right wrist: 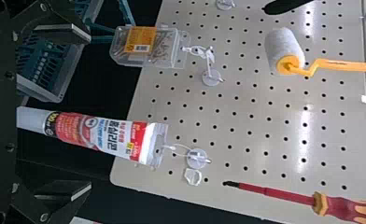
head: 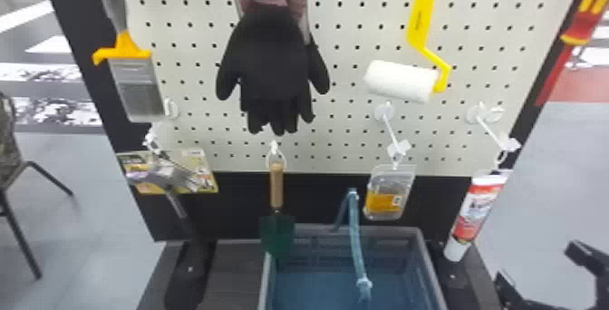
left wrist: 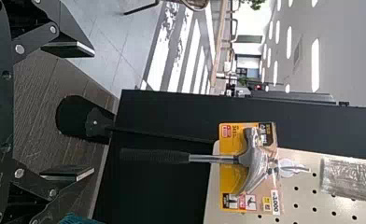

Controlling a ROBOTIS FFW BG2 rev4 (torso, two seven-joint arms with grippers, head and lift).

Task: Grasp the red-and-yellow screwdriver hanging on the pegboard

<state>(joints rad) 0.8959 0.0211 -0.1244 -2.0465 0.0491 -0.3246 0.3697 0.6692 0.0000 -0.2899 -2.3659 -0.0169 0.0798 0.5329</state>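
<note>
The red-and-yellow screwdriver [head: 584, 26] hangs tip down at the pegboard's upper right edge in the head view. In the right wrist view the screwdriver [right wrist: 342, 207] has its dark tip toward the gripper's side and its handle at the far edge. My right gripper [head: 543, 266] is low at the right, well below the screwdriver and right of the white-and-red tube. Seen from its own wrist, the right gripper [right wrist: 85, 112] stands open, not touching the tube beyond it. My left gripper [left wrist: 87, 111] is also open, facing the stand's lower part below the hammer.
Around the pegboard [head: 349, 118] hang a brush [head: 138, 89], black gloves [head: 276, 64], a paint roller [head: 401, 80], a hammer [left wrist: 251, 158], a trowel [head: 277, 232], a clear box [head: 387, 200] and the tube [head: 476, 214]. Below stands a grey-blue basket [head: 428, 268]. Several white hooks stick out.
</note>
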